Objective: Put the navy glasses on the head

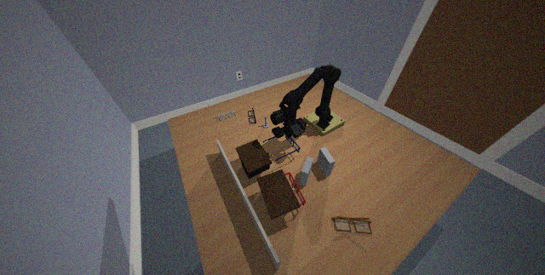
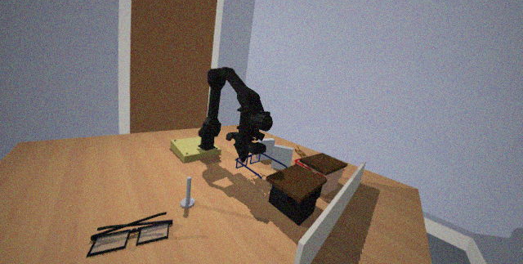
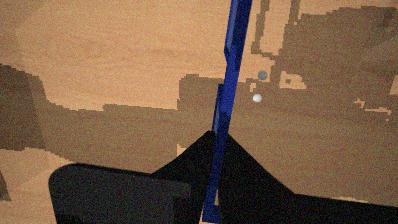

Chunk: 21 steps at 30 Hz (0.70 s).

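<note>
The navy glasses (image 1: 288, 155) (image 2: 253, 172) (image 3: 231, 85) hang above the table, temples open and pointing toward the dark head. My gripper (image 1: 289, 137) (image 2: 243, 160) (image 3: 216, 139) is shut on their front frame; the navy bar runs between the fingertips in the wrist view. The dark head (image 1: 253, 157) (image 2: 297, 180), with a flat brown top, stands just beyond the temple ends and wears no glasses that I can see. The other head (image 1: 278, 194) (image 2: 323, 163) has red glasses (image 1: 304, 203) (image 2: 297, 161) at its front. The red tag cannot be made out.
A long white wall (image 1: 247, 200) (image 2: 333, 215) stands behind both heads. Two pale blocks (image 1: 325, 162) (image 1: 306, 172) stand near the red glasses. A thin peg (image 1: 266, 122) (image 2: 188, 190) and black glasses (image 1: 252, 116) (image 2: 169, 222) are to one side; brown glasses (image 1: 358, 219) lie opposite.
</note>
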Motion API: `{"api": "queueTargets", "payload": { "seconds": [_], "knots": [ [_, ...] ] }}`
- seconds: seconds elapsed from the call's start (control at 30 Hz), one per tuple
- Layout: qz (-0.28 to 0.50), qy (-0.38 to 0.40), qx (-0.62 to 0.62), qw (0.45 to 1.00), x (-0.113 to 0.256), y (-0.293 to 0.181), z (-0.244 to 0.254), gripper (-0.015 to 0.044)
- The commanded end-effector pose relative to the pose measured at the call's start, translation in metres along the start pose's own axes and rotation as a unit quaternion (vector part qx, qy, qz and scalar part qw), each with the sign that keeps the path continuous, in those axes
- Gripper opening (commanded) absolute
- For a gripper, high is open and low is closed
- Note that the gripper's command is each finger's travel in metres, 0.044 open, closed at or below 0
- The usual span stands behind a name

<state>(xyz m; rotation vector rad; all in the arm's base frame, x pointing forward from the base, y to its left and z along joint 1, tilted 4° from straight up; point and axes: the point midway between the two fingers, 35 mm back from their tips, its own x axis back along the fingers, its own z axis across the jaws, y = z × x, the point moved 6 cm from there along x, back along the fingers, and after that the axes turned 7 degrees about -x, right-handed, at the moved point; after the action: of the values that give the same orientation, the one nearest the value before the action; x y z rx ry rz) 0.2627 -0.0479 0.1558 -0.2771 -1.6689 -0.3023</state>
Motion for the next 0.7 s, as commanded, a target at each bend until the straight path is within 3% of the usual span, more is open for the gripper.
{"api": "queueTargets", "payload": {
  "seconds": [0.0,0.67],
  "knots": [
    [-0.002,-0.006,0.0,1.0,0.002,0.001,-0.007,0.0],
    [-0.002,-0.003,0.0,1.0,0.002,0.004,-0.033,0.0]
  ]
}}
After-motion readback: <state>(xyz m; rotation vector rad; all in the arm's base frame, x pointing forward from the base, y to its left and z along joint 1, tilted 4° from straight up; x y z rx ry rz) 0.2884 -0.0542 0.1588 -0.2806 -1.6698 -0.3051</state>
